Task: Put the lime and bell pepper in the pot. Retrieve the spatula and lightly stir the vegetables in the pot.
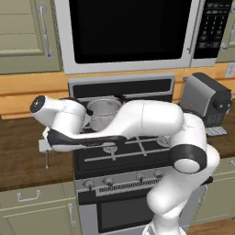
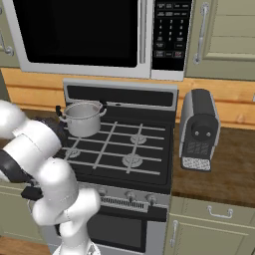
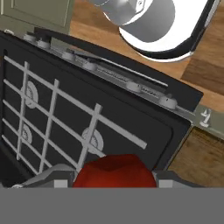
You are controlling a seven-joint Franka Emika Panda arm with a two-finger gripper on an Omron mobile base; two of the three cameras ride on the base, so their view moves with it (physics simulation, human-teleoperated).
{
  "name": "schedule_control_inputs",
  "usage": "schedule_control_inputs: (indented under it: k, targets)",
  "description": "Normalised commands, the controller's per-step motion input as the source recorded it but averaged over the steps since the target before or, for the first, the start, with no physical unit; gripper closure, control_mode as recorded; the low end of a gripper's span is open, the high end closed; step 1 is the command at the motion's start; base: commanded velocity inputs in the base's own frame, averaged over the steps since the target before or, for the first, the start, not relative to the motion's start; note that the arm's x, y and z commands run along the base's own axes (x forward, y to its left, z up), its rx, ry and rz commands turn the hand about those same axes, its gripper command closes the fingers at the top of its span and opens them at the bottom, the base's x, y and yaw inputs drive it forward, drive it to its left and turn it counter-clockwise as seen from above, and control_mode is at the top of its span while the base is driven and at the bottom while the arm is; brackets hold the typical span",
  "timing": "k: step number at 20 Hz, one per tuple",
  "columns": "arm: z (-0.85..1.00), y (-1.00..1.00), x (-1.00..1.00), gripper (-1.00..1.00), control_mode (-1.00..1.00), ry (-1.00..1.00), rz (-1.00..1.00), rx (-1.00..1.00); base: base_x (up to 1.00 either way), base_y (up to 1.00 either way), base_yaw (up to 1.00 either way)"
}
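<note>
In the hand view the red, lumpy bell pepper (image 3: 114, 170) sits between the two grey fingertips of my gripper (image 3: 113, 181), which is shut on it above the black stove top (image 3: 65, 127). The steel pot (image 1: 103, 110) (image 2: 82, 118) with black side handles stands on the stove's back left burner, partly behind my arm. A white squarish blade with a thin grey handle, the spatula (image 1: 44, 148), lies on the wooden counter left of the stove, just beyond my forearm. The lime is hidden.
A grey coffee machine (image 1: 209, 98) (image 2: 199, 127) stands on the counter right of the stove. The microwave (image 1: 133, 27) hangs low above the burners. My own wrist (image 1: 43, 105) juts out over the left counter (image 1: 18, 151).
</note>
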Motion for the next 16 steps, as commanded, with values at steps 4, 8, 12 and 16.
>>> schedule_control_inputs:
  k: [4,8,12,16]
  targets:
    - [0.49,-1.0,0.29,1.0,-1.0,0.0,0.04,0.27,0.0,0.0,0.0]
    - [0.35,-1.0,0.33,1.0,-1.0,-0.01,0.11,0.16,0.0,0.0,0.0]
    - [0.3,-1.0,0.65,1.0,-1.0,-0.01,0.08,0.13,0.0,0.0,0.0]
    - [0.07,-0.77,0.99,1.0,-1.0,0.04,0.0,0.07,0.0,0.0,0.0]
